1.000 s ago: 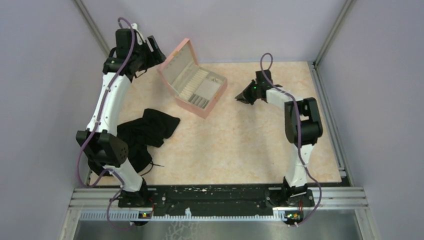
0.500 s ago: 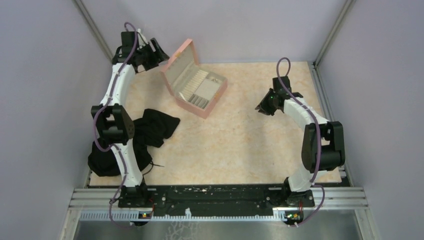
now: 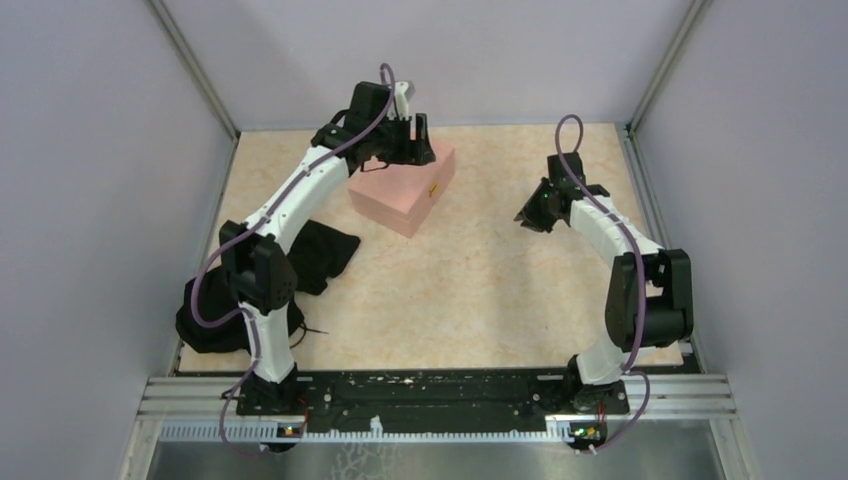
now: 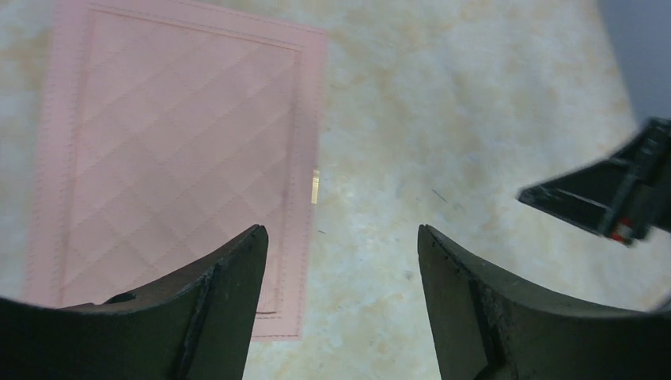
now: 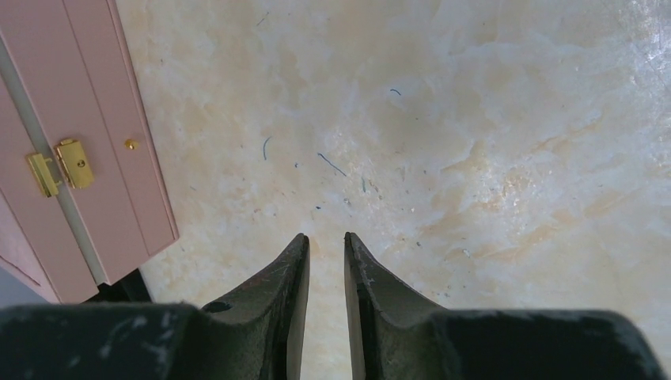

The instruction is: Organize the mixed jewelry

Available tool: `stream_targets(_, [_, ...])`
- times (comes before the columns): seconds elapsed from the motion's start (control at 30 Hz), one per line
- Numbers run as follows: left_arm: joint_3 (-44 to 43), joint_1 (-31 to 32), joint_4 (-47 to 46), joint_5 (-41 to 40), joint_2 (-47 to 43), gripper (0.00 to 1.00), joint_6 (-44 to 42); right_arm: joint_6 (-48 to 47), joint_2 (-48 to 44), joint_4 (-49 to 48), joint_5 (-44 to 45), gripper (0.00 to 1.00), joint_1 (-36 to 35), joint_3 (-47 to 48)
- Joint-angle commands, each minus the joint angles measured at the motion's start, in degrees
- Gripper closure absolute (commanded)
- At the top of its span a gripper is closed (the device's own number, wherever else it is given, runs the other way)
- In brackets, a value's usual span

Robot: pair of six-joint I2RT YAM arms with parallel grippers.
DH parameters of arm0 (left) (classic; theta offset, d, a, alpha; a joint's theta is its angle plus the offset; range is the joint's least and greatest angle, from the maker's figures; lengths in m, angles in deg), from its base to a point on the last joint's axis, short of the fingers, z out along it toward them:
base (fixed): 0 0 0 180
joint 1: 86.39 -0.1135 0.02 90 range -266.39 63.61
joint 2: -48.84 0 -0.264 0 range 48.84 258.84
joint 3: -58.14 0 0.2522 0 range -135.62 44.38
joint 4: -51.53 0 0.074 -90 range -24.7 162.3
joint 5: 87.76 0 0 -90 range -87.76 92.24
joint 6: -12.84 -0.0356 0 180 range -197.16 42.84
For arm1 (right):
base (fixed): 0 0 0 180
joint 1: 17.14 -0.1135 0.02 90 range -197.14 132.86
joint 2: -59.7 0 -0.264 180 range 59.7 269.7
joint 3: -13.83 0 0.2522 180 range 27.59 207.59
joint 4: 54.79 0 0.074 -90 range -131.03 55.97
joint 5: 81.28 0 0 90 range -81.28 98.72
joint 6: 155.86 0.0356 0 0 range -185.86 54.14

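The pink hinged box (image 3: 400,190) stands closed at the back of the table. Its quilted lid fills the left of the left wrist view (image 4: 174,150), and its front with the gold clasp (image 5: 63,166) shows in the right wrist view. No jewelry shows in any view, and no compartment tray is in view. My left gripper (image 3: 415,140) hovers over the box's far right edge, open and empty (image 4: 340,229). My right gripper (image 3: 522,215) hangs over bare table to the right of the box, its jaws a narrow gap apart and empty (image 5: 325,236).
A black cloth (image 3: 310,250) lies heaped at the left, beside the left arm. The cell's metal posts and grey walls close in the table (image 3: 480,280) at the back and sides. The right gripper's tip shows in the left wrist view (image 4: 609,198).
The box's lid, open before, is now shut. My left gripper swung from the back left corner to above the box. My right gripper drew back to the right, then held still.
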Motion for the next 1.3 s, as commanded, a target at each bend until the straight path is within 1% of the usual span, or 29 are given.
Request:
stream_targets(0.0, [-2.6, 2.3, 0.6, -20.9, 1.5, 0.25, -1.4, -1.9, -3.1, 0.7, 0.7, 0.77, -0.1, 2.0])
stream_targets(0.07, [-5.8, 4.4, 2.6, -28.2, 4.0, 0.25, -1.1, -2.4, -3.4, 1.2, 0.9, 0.77, 0.0, 2.4])
stream_targets(0.13, [-8.3, 5.9, 3.8, -35.6, 6.4, 0.27, -0.3, -2.9, -3.7, 2.0, 1.0, 0.77, 0.0, 2.8])
stream_targets(0.17, [-9.1, 6.3, 4.0, -38.0, 7.5, 0.28, 0.3, -3.0, -3.8, 2.4, 1.1, 0.77, 0.1, 2.9])
stream_targets(0.27, [-10.6, 6.6, 4.2, -40.8, 10.3, 0.29, 1.8, -3.6, -4.1, 3.4, 1.3, 0.77, 0.2, 3.0])
stream_targets(0.37, [-10.4, 6.7, 4.7, -40.2, 13.0, 0.30, 3.2, -3.9, -4.9, 4.0, 1.7, 0.77, 0.4, 2.2])
stream_targets(0.57, [-1.6, 6.8, 5.2, -33.6, 18.0, 0.29, 7.4, -4.1, -6.5, 4.3, 1.9, 0.78, 0.6, -0.6])
stream_targets(0.63, [-4.2, 7.1, 10.0, -33.6, 20.5, 0.29, 8.2, -4.3, -7.0, 4.6, 2.0, 0.78, 0.8, -0.9])
stream_targets(0.67, [-8.0, 7.2, 12.9, -34.7, 21.4, 0.29, 8.5, -4.4, -7.3, 4.8, 2.1, 0.78, 0.8, -0.9])
stream_targets(0.7, [-10.5, 7.4, 14.7, -36.0, 20.9, 0.29, 8.4, -4.6, -7.6, 5.0, 2.3, 0.78, 0.8, -0.9])
stream_targets(0.77, [-13.2, 7.5, 14.6, -37.3, 17.3, 0.27, 6.5, -4.9, -8.3, 5.1, 2.7, 0.78, 0.9, -0.8])
stream_targets(0.9, [-11.5, 7.4, 4.6, -35.3, 5.6, 0.25, 1.6, -5.3, -9.0, 5.5, 3.1, 0.78, 0.9, 0.5])
stream_targets(0.97, [-10.0, 7.4, 1.2, -35.3, 2.5, 0.25, 0.9, -5.4, -9.0, 5.2, 2.9, 0.78, 0.9, 1.0])
stream_targets(1.03, [-9.6, 7.4, 1.9, -35.6, 2.9, 0.25, 1.7, -5.3, -8.7, 5.0, 2.7, 0.78, 0.9, 1.2])
stream_targets(1.13, [-6.8, 7.3, 4.9, -34.4, 6.0, 0.25, 6.0, -5.3, -8.3, 4.9, 2.0, 0.78, 0.9, 1.0])
stream_targets(1.27, [4.0, 7.2, 3.1, -30.5, 8.1, 0.25, 12.2, -5.5, -8.4, 5.0, 2.1, 0.78, 0.9, -0.2])
